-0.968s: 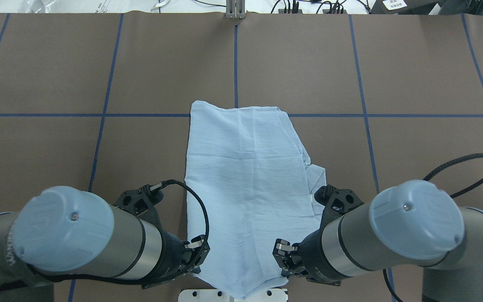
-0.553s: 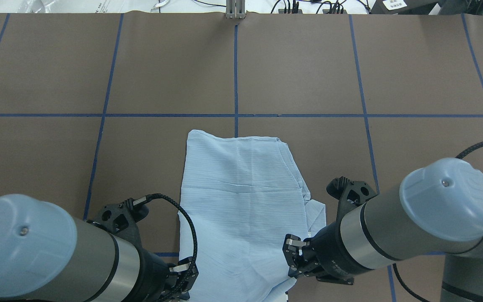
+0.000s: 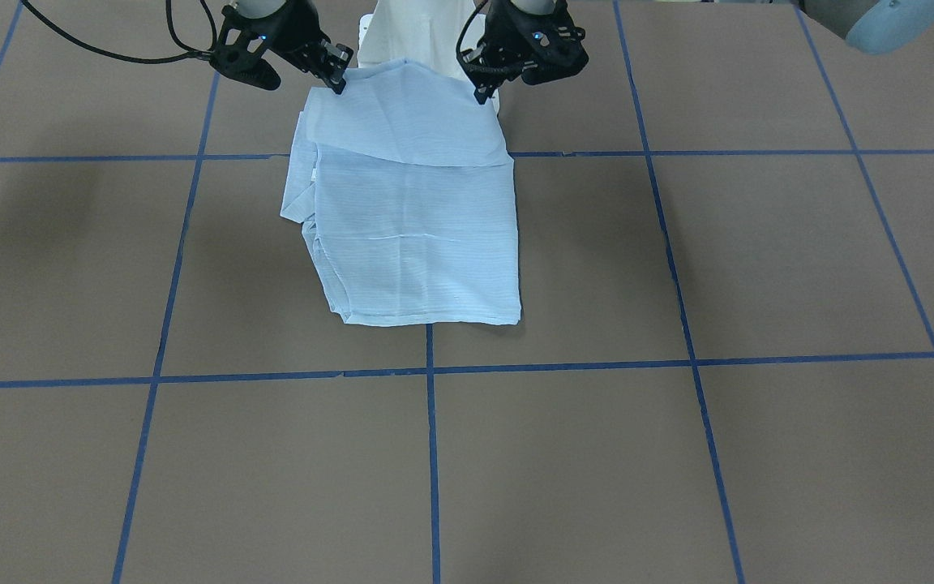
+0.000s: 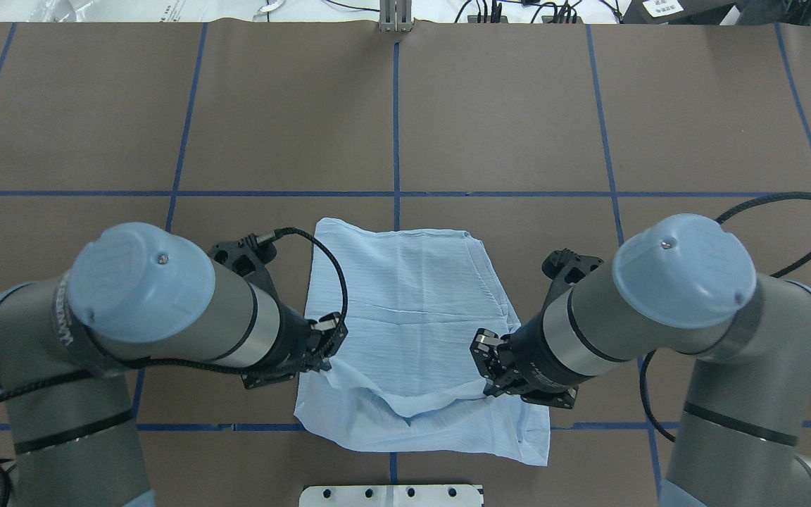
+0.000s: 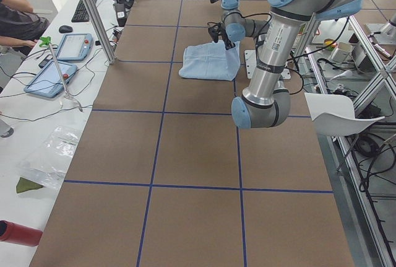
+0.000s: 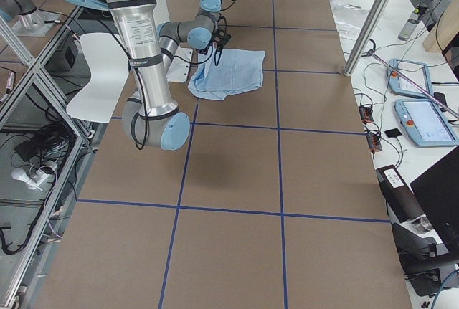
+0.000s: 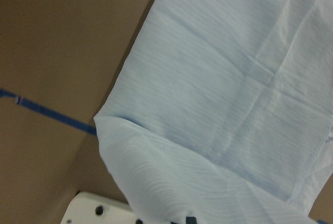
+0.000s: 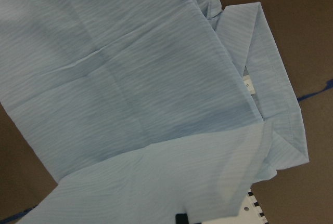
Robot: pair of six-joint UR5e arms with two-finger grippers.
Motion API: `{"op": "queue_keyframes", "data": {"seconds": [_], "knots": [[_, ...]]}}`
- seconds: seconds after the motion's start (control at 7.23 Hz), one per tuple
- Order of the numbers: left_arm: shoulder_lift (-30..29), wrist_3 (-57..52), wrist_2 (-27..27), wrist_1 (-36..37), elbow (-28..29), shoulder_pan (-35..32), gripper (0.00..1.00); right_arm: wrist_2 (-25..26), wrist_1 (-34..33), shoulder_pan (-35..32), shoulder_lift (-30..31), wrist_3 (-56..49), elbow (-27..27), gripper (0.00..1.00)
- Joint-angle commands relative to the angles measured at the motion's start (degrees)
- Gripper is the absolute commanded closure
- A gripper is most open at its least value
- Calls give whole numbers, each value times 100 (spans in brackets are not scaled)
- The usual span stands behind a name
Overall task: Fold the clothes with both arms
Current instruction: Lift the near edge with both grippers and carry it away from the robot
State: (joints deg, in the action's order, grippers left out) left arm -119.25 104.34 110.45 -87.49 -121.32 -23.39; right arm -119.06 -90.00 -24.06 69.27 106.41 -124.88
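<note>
Spread near the robot on the brown table (image 4: 518,105): light-blue striped shirt (image 4: 405,310), folded to a rough rectangle. Visible from the right wrist and the front: pointed collar (image 8: 270,73) and white neck label (image 8: 248,84) along the shirt's right side, covered by the arm in the overhead view. Since 0.6 s ago, near hem brought up off the white base plate (image 4: 391,495) and toward the far edge, itself unmoved. Left gripper (image 4: 324,345) and right gripper (image 4: 488,362) each clamped on a corner of that lifted hem, with slack sagging between.
</note>
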Motion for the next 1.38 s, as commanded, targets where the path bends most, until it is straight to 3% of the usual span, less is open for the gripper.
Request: {"op": "queue_keyframes", "data": {"seconds": [0.0, 0.41, 0.83, 0.97, 1.24], "knots": [[-2, -308, 3, -320, 275, -506, 100, 329, 0, -90, -474, -434, 847, 100], [-19, -274, 3, -1740, 1511, -535, 100, 340, 61, -740, -816, -848, 1401, 100], [-11, -318, 3, -2035, 1761, -674, 100, 401, 192, -872, -1440, -946, 2579, 100], [-11, -379, 3, -2114, 1796, -780, 100, 401, 585, -890, -1469, -938, 2948, 100], [-98, -380, 3, -2665, 2373, -981, 100, 367, 870, -1152, -1451, -929, 3162, 100]]}}
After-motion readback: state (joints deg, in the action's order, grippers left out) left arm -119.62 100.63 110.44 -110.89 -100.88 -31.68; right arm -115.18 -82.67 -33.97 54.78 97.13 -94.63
